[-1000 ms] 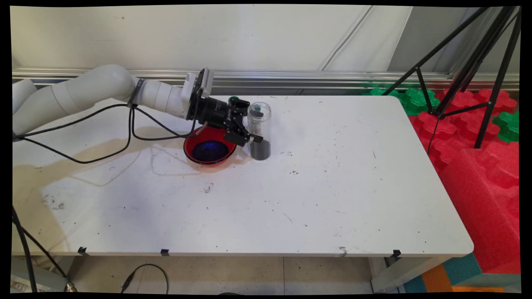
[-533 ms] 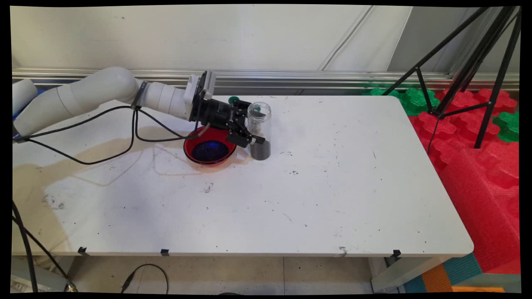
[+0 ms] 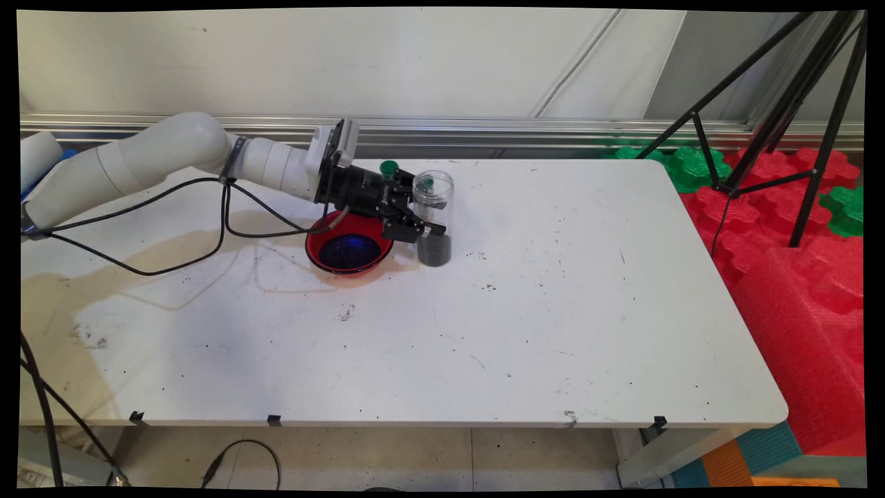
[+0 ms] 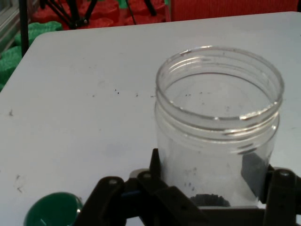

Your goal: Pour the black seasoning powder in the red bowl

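Hand view showed the gripper (image 4: 211,197) pinching the jar (image 4: 218,127) between its fingers (image 4: 160,167), jar slightly raised against half a second earlier, grains at its bottom, lid beside the fingers.

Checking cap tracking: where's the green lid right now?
Main view: the green lid lies on the table at its far edge, just behind the pincer and left of the clear jar.

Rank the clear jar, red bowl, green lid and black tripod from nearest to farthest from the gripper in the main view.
1. Clear jar: between the gripper's jaws.
2. Red bowl and green lid: too close to call; bowl below-left, lid behind.
3. Black tripod: far right, off the table.
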